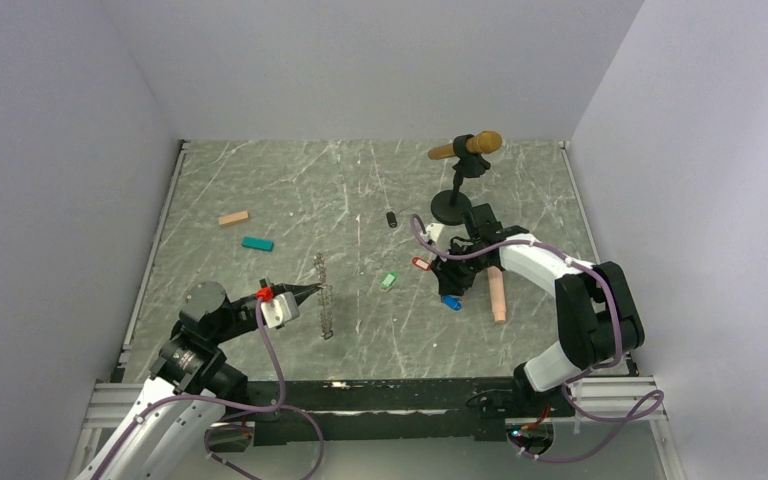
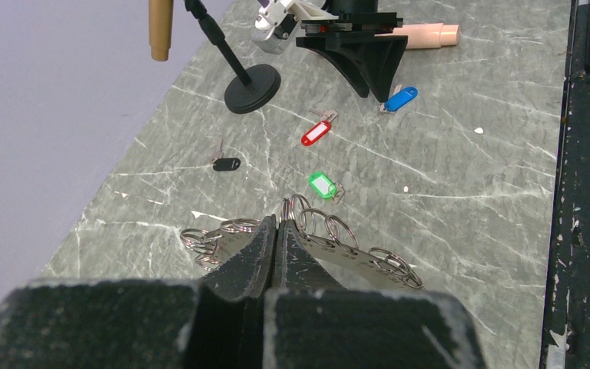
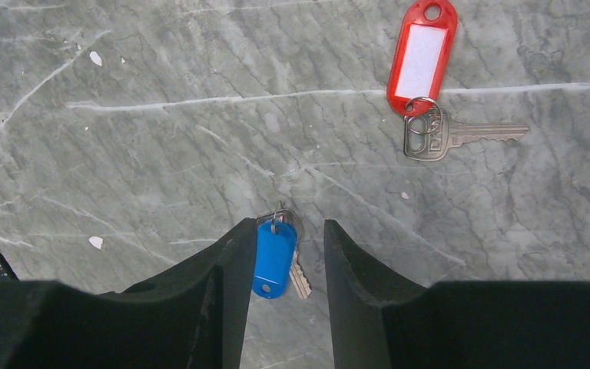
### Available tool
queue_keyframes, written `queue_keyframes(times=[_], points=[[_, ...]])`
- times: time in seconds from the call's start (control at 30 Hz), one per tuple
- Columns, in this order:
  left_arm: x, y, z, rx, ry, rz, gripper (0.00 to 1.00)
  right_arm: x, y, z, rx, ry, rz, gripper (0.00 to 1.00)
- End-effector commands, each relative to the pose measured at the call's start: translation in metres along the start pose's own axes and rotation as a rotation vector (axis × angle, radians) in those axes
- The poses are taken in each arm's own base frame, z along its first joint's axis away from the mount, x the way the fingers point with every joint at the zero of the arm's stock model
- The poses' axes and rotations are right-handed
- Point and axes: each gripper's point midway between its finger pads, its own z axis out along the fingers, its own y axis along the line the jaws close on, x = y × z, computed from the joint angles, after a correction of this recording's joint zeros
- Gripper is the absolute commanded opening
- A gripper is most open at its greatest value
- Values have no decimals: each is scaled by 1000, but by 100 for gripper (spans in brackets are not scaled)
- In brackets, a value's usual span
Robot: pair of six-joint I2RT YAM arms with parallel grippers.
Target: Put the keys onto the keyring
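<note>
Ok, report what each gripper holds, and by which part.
Left gripper is shut on the keyring, pinching it about midway along its chain. Right gripper holds nothing: its jaws stand open either side of the blue-tagged key.

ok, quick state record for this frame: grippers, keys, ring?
left gripper: shut on the keyring, around mid-chain
right gripper: open, one finger on each side of the blue key, not closed on it
keyring: hanging from the left gripper, above the table
blue key: loose on table
red key: loose on table, apart from the blue one
green key: loose on table, closest key to the keyring
keys on ring: none visible
</note>
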Motion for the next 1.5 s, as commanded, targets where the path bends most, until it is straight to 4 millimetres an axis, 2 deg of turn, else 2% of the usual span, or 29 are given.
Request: queue_keyframes(times=[0.0,0.47,1.47], points=[[-32,11,-1,-16,-86,62,0,-13,-5,0,22,-8,-15,41],[-32,11,-1,-16,-85,60,0,-5,-2,8,14,45,-43,33],[-32,12,-2,-17,-85,57,0,3,2,9,-11,81,-57,25]])
